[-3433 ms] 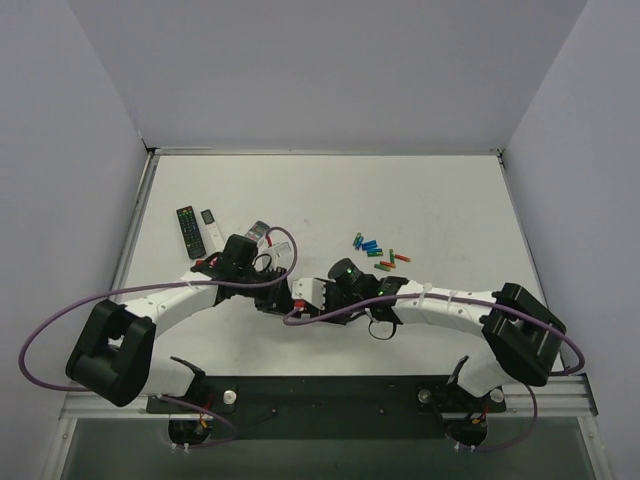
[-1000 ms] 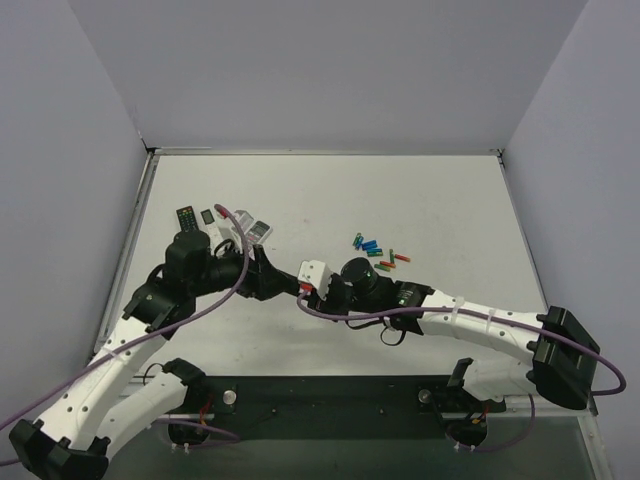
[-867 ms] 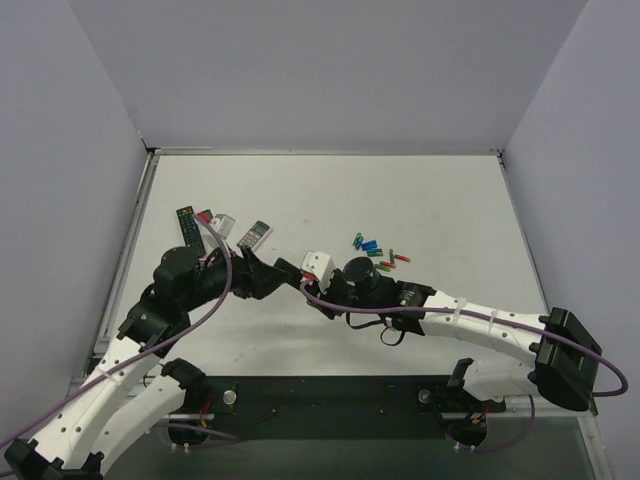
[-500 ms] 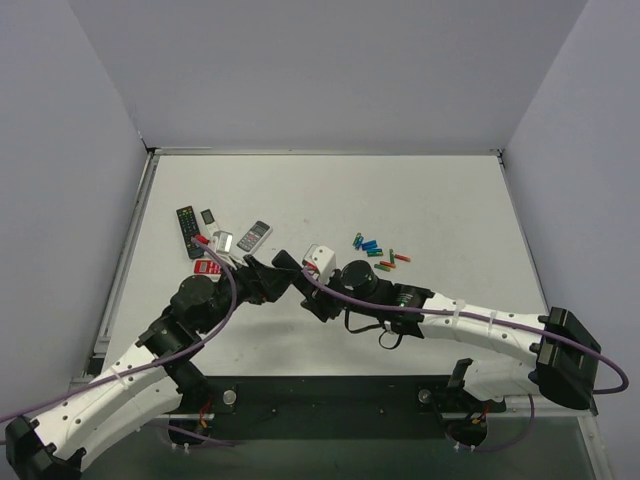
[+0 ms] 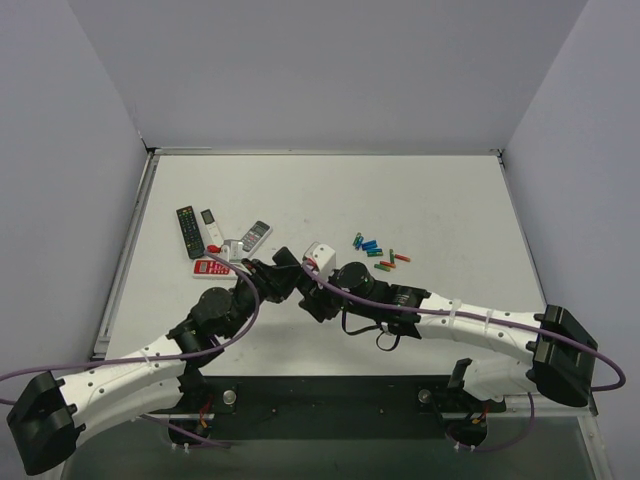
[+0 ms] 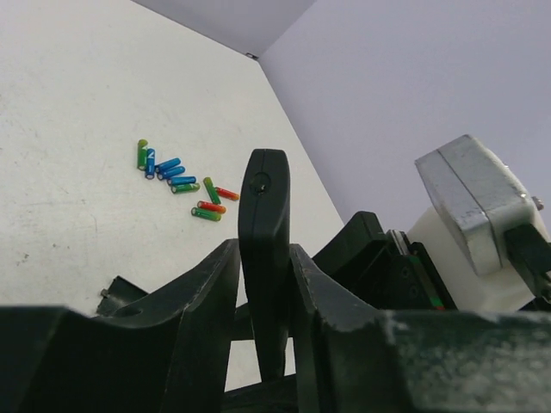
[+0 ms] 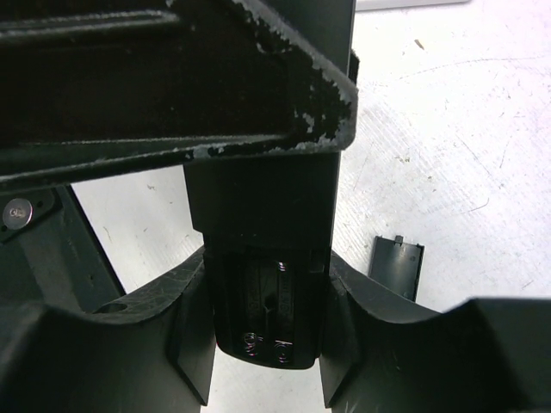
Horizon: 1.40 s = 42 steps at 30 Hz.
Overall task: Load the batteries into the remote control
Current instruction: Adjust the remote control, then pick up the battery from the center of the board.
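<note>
Together, left claw [image 6: 263, 254] closing and right claw [image 7: 267, 292] tight around the remote control [image 6: 263, 194]

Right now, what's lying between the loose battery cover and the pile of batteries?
Nothing; in the left wrist view only bare table runs from the cover to the batteries.

Left fingers [image 6: 202, 297] are closing and right fingers [image 7: 185, 331] clamp tight.
</note>
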Tool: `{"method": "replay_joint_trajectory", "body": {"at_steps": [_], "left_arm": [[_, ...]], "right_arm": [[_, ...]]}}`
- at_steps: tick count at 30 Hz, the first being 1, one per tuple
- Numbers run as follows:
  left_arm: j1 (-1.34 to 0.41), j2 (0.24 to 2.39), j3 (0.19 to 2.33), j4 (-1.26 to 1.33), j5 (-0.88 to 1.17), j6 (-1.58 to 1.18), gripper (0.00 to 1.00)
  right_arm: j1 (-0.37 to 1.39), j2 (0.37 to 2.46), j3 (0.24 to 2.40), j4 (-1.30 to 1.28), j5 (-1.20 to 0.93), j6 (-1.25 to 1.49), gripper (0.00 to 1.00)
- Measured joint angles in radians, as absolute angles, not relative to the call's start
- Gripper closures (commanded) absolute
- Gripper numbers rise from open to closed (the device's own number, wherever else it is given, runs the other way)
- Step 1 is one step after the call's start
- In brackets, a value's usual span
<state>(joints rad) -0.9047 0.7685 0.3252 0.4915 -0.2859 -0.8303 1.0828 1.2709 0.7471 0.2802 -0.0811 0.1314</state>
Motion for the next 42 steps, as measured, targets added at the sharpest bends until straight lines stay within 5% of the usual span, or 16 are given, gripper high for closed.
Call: {"method": "replay_joint_trajectory", "body": {"at_steps": [4,8,13,21,28,35,42], "left_arm": [[-0.916,0.793,0.32,0.561,-0.294,-0.824,1.0],[-0.916,0.791,0.312,0.573,-0.331,-0.829,1.0],[-0.903,0.744,0.264,0.54,-0.4,-0.852,1.0],[-0.725,0.613,0.169,0.426,-0.361,-0.955,1.0],[-0.618,0.592,0.133,0.374,-0.21,-1.011,1.0],[-0.598,0.596,0.133,0.336,-0.099,-1.009,1.0],[-0.593,0.633,0.133,0.337,-0.023,-1.01,1.0]], "right_arm": [[1.082,1.273,0.747,0.284,-0.073,0.14,0.56],[1.08,1.271,0.747,0.287,-0.064,0.156,0.24],[1.035,1.224,0.747,0.231,-0.072,0.179,0.0],[0.824,1.057,0.761,0.081,-0.077,0.272,0.0],[0.607,1.163,0.967,-0.194,-0.068,0.278,0.11],[0.348,1.338,1.052,-0.321,-0.071,0.362,0.33],[0.301,1.582,1.182,-0.393,-0.071,0.385,0.6]]}}
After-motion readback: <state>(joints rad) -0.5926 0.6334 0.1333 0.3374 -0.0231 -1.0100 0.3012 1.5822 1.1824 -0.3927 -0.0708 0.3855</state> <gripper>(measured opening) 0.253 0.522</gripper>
